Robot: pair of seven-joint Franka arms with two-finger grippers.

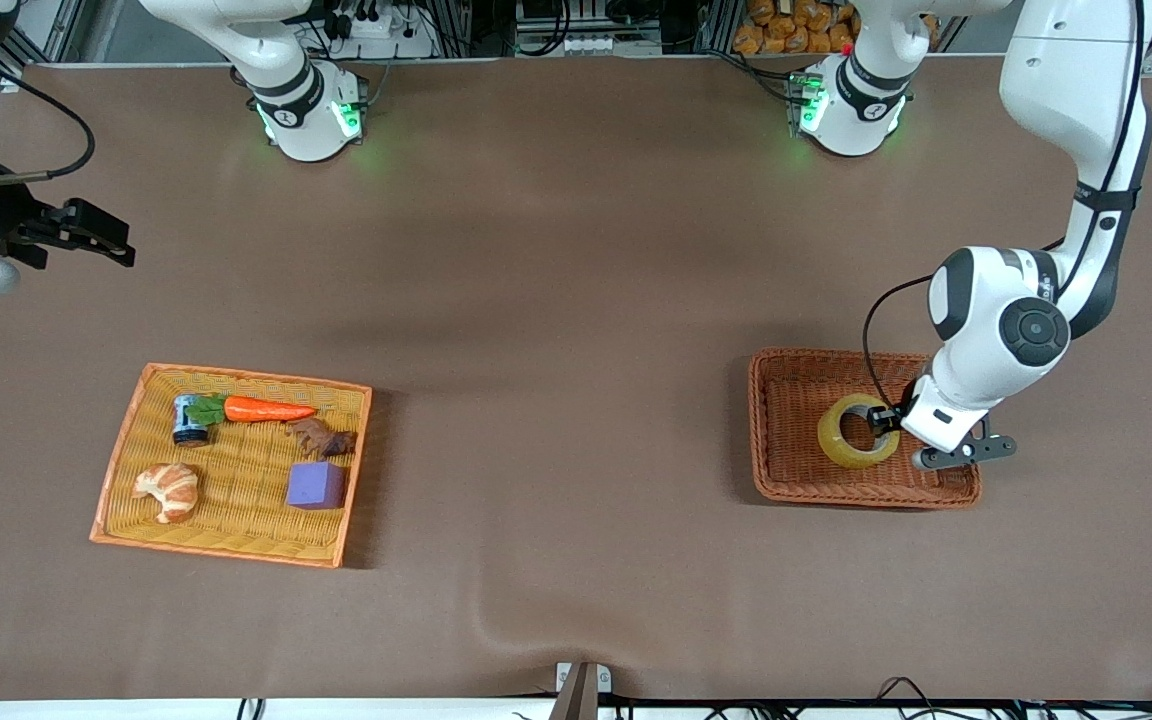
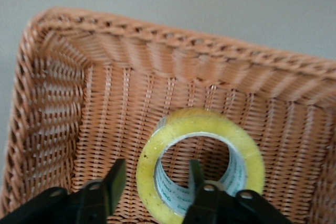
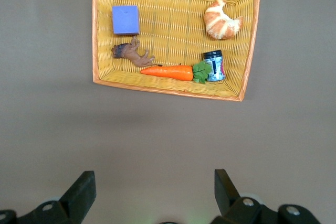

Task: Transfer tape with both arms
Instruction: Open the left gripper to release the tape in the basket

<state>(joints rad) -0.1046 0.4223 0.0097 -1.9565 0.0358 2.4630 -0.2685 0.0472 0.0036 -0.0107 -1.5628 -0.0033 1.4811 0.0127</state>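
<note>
At nine o'clock over bare table the right gripper waits, fingers spread. Toward four o'clock, the tape lies flat in the brown basket; the left gripper, half-spread, straddles its wall. It looks light, stiff, slick; that wall seems the best hold.

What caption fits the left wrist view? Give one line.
Left gripper fingers straddling the tape wall in the brown basket.

tape: we see its lower rim cut off by the left wrist view's edge
small jar: we cannot read its label
</note>
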